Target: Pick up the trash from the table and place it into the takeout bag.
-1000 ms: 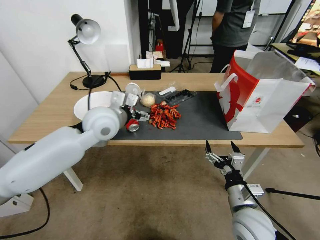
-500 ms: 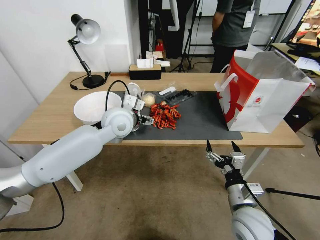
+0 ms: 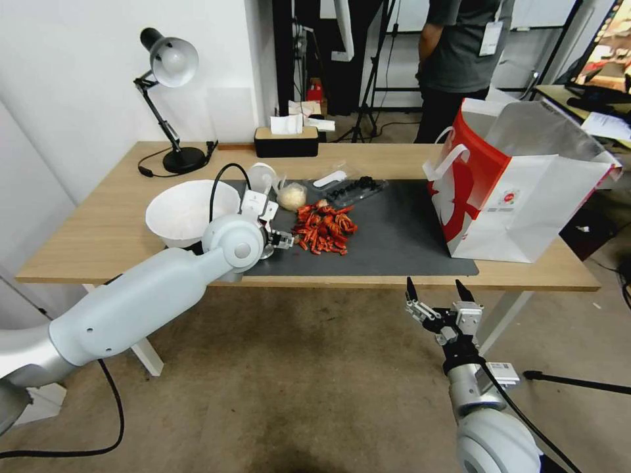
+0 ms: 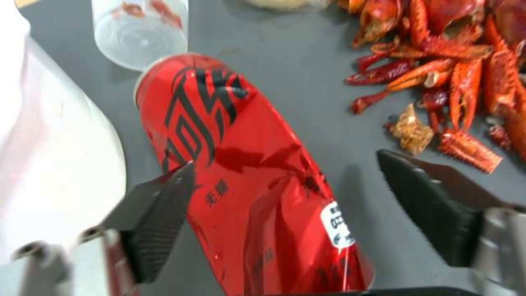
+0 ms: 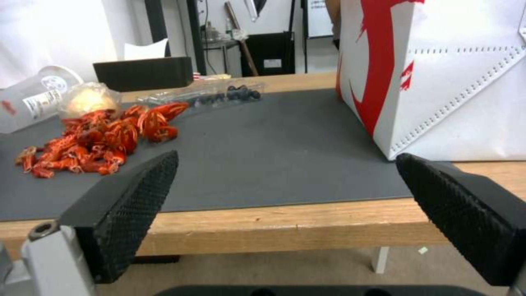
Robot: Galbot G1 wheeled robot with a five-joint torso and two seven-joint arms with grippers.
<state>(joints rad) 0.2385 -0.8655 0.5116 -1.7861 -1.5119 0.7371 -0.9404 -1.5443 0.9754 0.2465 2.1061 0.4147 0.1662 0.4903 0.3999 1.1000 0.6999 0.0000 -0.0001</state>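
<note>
**Left claw spread around the red can on the mat**

The long light-wood table carried a large dark grey mat. At the mat's right end stood the big white paper takeout bag with its red side panel, upright and open at the top. A wide white paper bowl sat at the mat's left edge, and a heap of red crayfish shells lay near the middle, with a clear-wrapped whitish food lump just behind it.

The left gripper was low over the mat beside the bowl, jaws spread wide on either side of the dented red cola can, which lay on its side; one finger seemed to touch the can's flank, though contact was hard to confirm. A clear plastic cup lay just past the can's far end.

The right gripper hung in front of the table's front edge, jaws wide apart and empty.
</note>
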